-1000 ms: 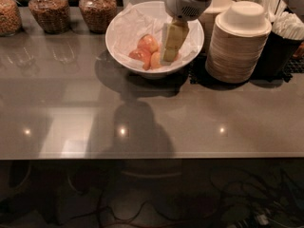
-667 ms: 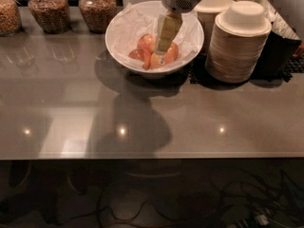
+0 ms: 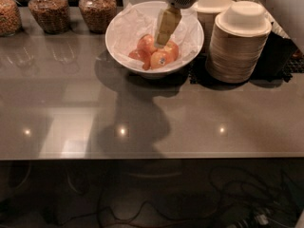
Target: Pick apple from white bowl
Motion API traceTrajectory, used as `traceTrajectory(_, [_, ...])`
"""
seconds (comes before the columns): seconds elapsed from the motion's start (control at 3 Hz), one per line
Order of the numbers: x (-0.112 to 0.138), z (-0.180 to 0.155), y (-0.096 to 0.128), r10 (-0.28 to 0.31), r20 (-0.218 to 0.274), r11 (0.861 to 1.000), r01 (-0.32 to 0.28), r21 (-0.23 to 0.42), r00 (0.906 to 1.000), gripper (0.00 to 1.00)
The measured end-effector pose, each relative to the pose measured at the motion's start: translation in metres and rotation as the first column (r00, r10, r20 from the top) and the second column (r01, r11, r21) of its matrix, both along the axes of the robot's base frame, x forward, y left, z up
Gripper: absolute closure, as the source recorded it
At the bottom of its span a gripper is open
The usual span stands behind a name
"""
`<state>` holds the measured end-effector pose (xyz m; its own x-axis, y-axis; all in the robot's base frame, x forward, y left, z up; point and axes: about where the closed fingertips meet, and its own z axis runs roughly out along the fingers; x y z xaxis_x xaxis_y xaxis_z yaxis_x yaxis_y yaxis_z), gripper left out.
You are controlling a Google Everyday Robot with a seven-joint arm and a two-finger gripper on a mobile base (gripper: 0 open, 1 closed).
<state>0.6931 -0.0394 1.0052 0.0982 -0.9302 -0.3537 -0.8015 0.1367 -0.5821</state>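
Observation:
A large glossy white bowl (image 3: 124, 46) lined with crumpled white paper stands at the back middle of the grey counter. Several reddish-orange apples (image 3: 160, 58) lie in it, one with a small sticker. My gripper (image 3: 165, 32) reaches down from the top of the view into the bowl. Its beige fingers sit just above and between the apples, tips close to the middle one.
Two tall stacks of beige disposable bowls (image 3: 240, 44) stand right of the white bowl on a dark mat. Glass jars of grains (image 3: 97, 8) line the back left. The counter's front edge (image 3: 152, 156) runs across the lower view, cables on the floor below.
My gripper has shifted left and back a little within the bowl, from the right side toward the middle above the apples. The apples have not moved.

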Motion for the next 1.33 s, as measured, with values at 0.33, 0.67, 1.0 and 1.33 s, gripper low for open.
traceTrajectory(0.33, [0.001,-0.006,-0.002,-0.038,-0.031,0.999,0.039,0.022,0.9988,0.00])
traceTrajectory(0.67, [0.001,-0.029,-0.010,-0.158,-0.126,0.984,0.167,0.065,0.9793,0.00])
traceTrajectory(1.0, [-0.005,-0.052,-0.017,-0.281,-0.224,0.947,0.307,0.091,0.9332,0.00])
traceTrajectory(1.33, [-0.013,-0.070,-0.021,-0.372,-0.299,0.900,0.420,0.115,0.8787,0.00])
